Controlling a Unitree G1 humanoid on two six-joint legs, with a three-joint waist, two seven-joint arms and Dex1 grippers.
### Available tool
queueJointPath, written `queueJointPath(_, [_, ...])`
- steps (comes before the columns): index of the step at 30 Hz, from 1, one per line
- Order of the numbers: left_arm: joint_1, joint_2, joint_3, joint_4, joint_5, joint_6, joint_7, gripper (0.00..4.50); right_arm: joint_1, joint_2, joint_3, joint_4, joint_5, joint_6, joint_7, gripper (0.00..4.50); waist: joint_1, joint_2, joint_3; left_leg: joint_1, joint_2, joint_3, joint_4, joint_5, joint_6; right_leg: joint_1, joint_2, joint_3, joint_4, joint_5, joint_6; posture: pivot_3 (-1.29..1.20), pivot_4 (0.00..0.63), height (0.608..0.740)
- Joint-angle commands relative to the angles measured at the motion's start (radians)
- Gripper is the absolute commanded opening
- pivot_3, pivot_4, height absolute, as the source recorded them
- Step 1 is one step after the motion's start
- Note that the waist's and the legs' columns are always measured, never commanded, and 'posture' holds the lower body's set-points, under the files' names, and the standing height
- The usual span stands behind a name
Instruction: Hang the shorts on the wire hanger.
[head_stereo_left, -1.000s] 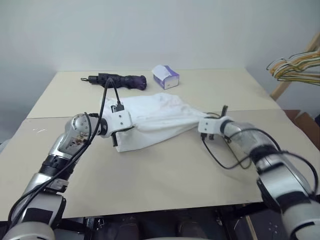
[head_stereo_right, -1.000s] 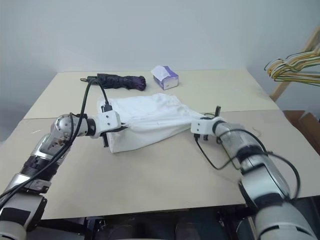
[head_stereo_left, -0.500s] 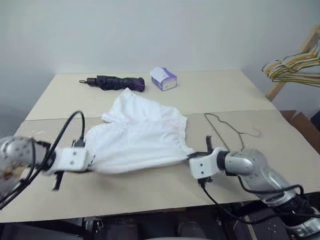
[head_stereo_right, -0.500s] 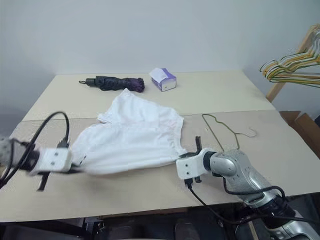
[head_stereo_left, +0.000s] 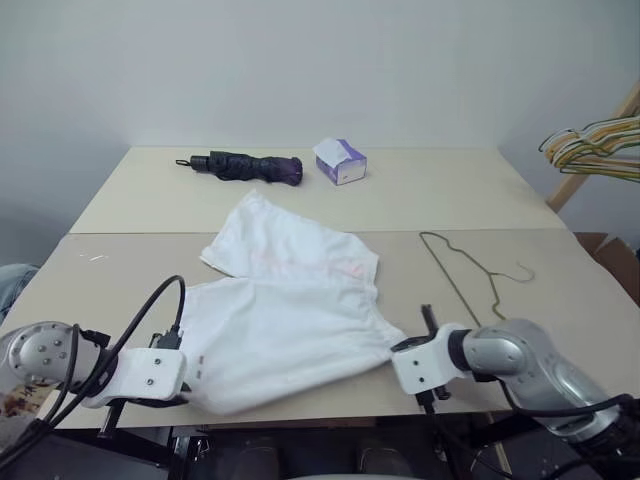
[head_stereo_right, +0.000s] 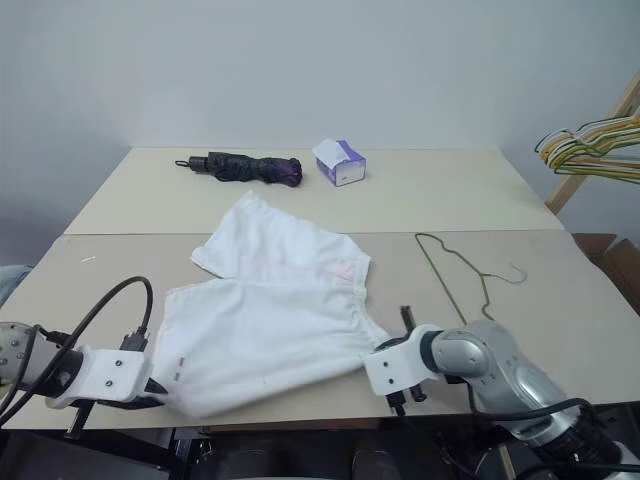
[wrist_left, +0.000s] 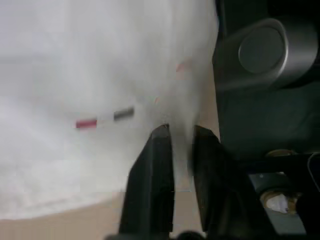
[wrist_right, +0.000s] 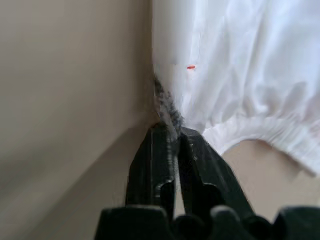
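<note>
Shorts (head_stereo_left: 285, 320): spread flat at lower centre of the counter (head_stereo_left: 450, 195).
Wire hanger (head_stereo_left: 470, 275): right of the shorts, long side running up-frame; your right gripper (head_stereo_left: 425, 345) is nearer.
Left gripper (wrist_left: 177, 137): slightly parted over cloth.
Right gripper: nipping the shorts' corner.

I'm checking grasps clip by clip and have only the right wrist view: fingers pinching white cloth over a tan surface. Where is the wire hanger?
Observer: The wire hanger lies flat on the table, on the robot's right of the shorts, not touching them.
Operator: Which part does the right gripper have?
Observer: The right gripper pinches the near right corner of the shorts, by the table's front edge.
Operator: And the other arm?
Observer: The left gripper is at the near left corner of the shorts, which lie spread flat between the two arms.
</note>
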Motion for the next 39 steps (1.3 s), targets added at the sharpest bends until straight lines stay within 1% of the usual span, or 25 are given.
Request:
queueJointPath(1, [0.008, 0.038, 0.041, 0.004, -0.049, -0.003, -0.079, 1.95, 0.013, -0.02, -0.088, -0.088, 0.086, 0.04, 0.04, 1.8, -0.002, 0.0, 0.0, 0.0, 0.0, 0.0, 0.0, 0.0, 0.0, 0.0, 0.0, 0.0, 0.0, 0.0, 0.0, -0.01, 0.0, 0.74])
queueJointPath(2, [-0.007, 0.04, 0.047, 0.019, -0.062, -0.006, -0.089, 2.3, 0.017, -0.018, -0.111, -0.102, 0.115, 0.062, 0.048, 2.16, -0.004, 0.0, 0.0, 0.0, 0.001, 0.0, 0.0, 0.0, 0.0, 0.0, 0.0, 0.0, 0.001, 0.0, 0.0, -0.01, 0.0, 0.74])
queueJointPath(3, [-0.033, 0.041, 0.052, 0.038, -0.079, -0.006, -0.1, 2.55, 0.018, -0.006, -0.138, -0.116, 0.148, 0.103, 0.051, 2.45, -0.005, 0.0, 0.0, 0.001, 0.001, 0.0, 0.0, 0.0, 0.0, 0.0, 0.001, 0.0, 0.001, -0.001, 0.001, -0.02, 0.0, 0.74])
queueJointPath(4, [-0.063, 0.041, 0.055, 0.057, -0.101, -0.004, -0.112, 2.93, 0.018, 0.001, -0.166, -0.127, 0.19, 0.145, 0.061, 2.88, -0.006, 0.0, 0.0, 0.002, 0.001, 0.0, 0.0, 0.0, 0.0, 0.0, 0.001, 0.0, 0.001, -0.002, 0.002, -0.02, 0.0, 0.74])
queueJointPath(6, [-0.14, 0.028, 0.058, 0.093, -0.162, 0.012, -0.127, 3.57, 0.022, 0.003, -0.237, -0.146, 0.287, 0.21, 0.084, 3.58, -0.007, 0.0, 0.0, 0.003, 0.001, 0.0, 0.0, 0.0, 0.0, 0.0, 0.001, -0.001, 0.001, -0.003, 0.004, -0.02, 0.0, 0.74])
queueJointPath(8, [-0.226, 0.002, 0.051, 0.119, -0.224, 0.037, -0.126, 4.23, -0.012, 0.048, -0.308, -0.14, 0.355, 0.33, 0.043, 4.27, -0.005, -0.002, -0.001, 0.003, 0.001, 0.0, 0.0, 0.0, 0.0, 0.0, 0.001, -0.001, 0.0, -0.003, 0.004, -0.03, 0.0, 0.74])
queueJointPath(9, [-0.268, -0.02, 0.042, 0.128, -0.251, 0.049, -0.115, 4.49, -0.038, 0.075, -0.34, -0.124, 0.387, 0.397, 0.02, 4.5, -0.006, -0.002, -0.001, 0.003, 0.001, -0.001, 0.0, 0.0, 0.0, 0.0, 0.0, -0.001, 0.0, -0.003, 0.004, -0.03, 0.0, 0.74])
queueJointPath(11, [-0.341, -0.073, 0.021, 0.137, -0.277, 0.075, -0.07, 4.49, -0.092, 0.12, -0.397, -0.088, 0.454, 0.549, -0.012, 4.5, -0.007, -0.002, -0.002, 0.002, 0.001, 0.0, 0.0, 0.0, 0.0, 0.001, 0.0, 0.0, 0.001, -0.001, 0.002, -0.03, 0.0, 0.74])
queueJointPath(13, [-0.406, -0.135, -0.012, 0.139, -0.274, 0.096, -0.013, 4.49, -0.144, 0.155, -0.429, -0.017, 0.469, 0.658, -0.076, 4.5, -0.008, -0.002, -0.002, 0.001, 0.001, 0.0, 0.0, 0.0, 0.0, 0.001, 0.001, 0.0, 0.001, 0.0, 0.0, -0.04, 0.0, 0.74])
queueJointPath(14, [-0.437, -0.172, -0.03, 0.14, -0.272, 0.1, 0.017, 4.49, -0.172, 0.173, -0.437, 0.039, 0.454, 0.687, -0.125, 4.5, -0.01, -0.002, -0.002, 0.001, 0.001, 0.0, 0.0, 0.0, 0.0, 0.001, 0.001, 0.0, 0.001, 0.0, 0.0, -0.04, 0.0, 0.74])
queueJointPath(16, [-0.481, -0.235, -0.059, 0.133, -0.277, 0.119, 0.061, 4.49, -0.233, 0.22, -0.475, 0.144, 0.479, 0.78, -0.19, 4.5, -0.012, -0.003, -0.002, 0.001, 0.0, 0.0, 0.0, 0.0, 0.0, 0.001, 0.001, 0.001, 0.001, 0.001, 0.0, -0.05, 0.0, 0.74])
queueJointPath(18, [-0.501, -0.286, -0.068, 0.115, -0.299, 0.114, 0.074, 4.49, -0.269, 0.234, -0.483, 0.218, 0.493, 0.821, -0.222, 4.5, -0.018, -0.003, -0.002, 0.0, 0.0, 0.0, 0.0, 0.0, 0.0, 0.001, 0.001, 0.002, 0.002, 0.001, 0.0, -0.06, 0.0, 0.74])
queueJointPath(19, [-0.511, -0.308, -0.071, 0.098, -0.328, 0.139, 0.081, 4.49, -0.294, 0.243, -0.483, 0.269, 0.497, 0.852, -0.241, 4.5, -0.021, -0.003, -0.002, 0.0, -0.001, -0.001, 0.0, 0.0, 0.0, 0.001, 0.001, 0.002, 0.002, 0.001, 0.0, -0.05, 0.0, 0.74])
queueJointPath(21, [-0.525, -0.335, -0.079, 0.07, -0.376, 0.176, 0.084, 4.49, -0.328, 0.255, -0.465, 0.372, 0.49, 0.859, -0.276, 4.5, -0.031, -0.003, -0.002, -0.002, 0.0, -0.001, 0.0, 0.0, 0.0, 0.0, 0.002, 0.002, 0.002, 0.001, 0.0, -0.06, 0.0, 0.74])
queueJointPath(23, [-0.531, -0.345, -0.094, 0.058, -0.376, 0.191, 0.093, 4.49, -0.348, 0.257, -0.423, 0.468, 0.477, 0.817, -0.287, 4.5, -0.036, -0.003, -0.002, -0.002, -0.001, -0.001, 0.0, 0.0, 0.0, -0.001, 0.002, 0.003, 0.002, 0.002, 0.0, -0.06, 0.0, 0.74])
queueJointPath(25, [-0.529, -0.348, -0.103, 0.053, -0.37, 0.194, 0.102, 4.49, -0.375, 0.272, -0.416, 0.551, 0.494, 0.795, -0.288, 4.5, -0.045, -0.002, -0.002, -0.001, -0.001, -0.001, 0.0, 0.0, 0.0, 0.0, 0.002, 0.003, 0.002, 0.001, 0.001, -0.05, 0.0, 0.74])
queueJointPath(29, [-0.522, -0.371, -0.1, 0.04, -0.391, 0.21, 0.131, 4.49, -0.402, 0.276, -0.372, 0.664, 0.485, 0.716, -0.281, 4.5, -0.062, -0.002, -0.002, -0.001, -0.001, -0.002, 0.0, 0.0, 0.0, 0.0, 0.002, 0.004, 0.002, 0.001, 0.001, -0.04, 0.0, 0.74])
queueJointPath(31, [-0.519, -0.395, -0.092, 0.029, -0.417, 0.231, 0.16, 4.49, -0.413, 0.275, -0.351, 0.712, 0.49, 0.71, -0.265, 4.5, -0.065, -0.002, -0.002, -0.001, -0.001, -0.002, 0.0, 0.0, 0.0, 0.0, 0.003, 0.004, 0.002, 0.002, 0.001, -0.04, 0.0, 0.74])
queueJointPath(34, [-0.504, -0.402, -0.091, 0.01, -0.423, 0.239, 0.174, 4.49, -0.413, 0.266, -0.309, 0.763, 0.483, 0.695, -0.238, 4.5, -0.065, -0.002, -0.002, -0.001, 0.0, -0.003, 0.0, 0.0, 0.0, 0.0, 0.003, 0.004, 0.002, 0.002, 0.001, -0.03, 0.0, 0.74])
queueJointPath(37, [-0.491, -0.401, -0.093, 0.0, -0.418, 0.233, 0.179, 4.5, -0.413, 0.259, -0.276, 0.806, 0.476, 0.69, -0.217, 3.94, -0.061, -0.002, -0.003, -0.001, -0.001, -0.003, 0.0, 0.0, 0.0, 0.0, 0.003, 0.004, 0.002, 0.002, 0.001, -0.02, 0.0, 0.74])
queueJointPath(39, [-0.493, -0.408, -0.094, 0.001, -0.418, 0.236, 0.194, 4.5, -0.424, 0.268, -0.271, 0.847, 0.472, 0.706, -0.233, 3.3, -0.059, -0.002, -0.003, 0.0, -0.001, -0.003, 0.0, 0.0, 0.0, 0.001, 0.003, 0.005, 0.002, 0.002, 0.001, -0.02, 0.0, 0.74])
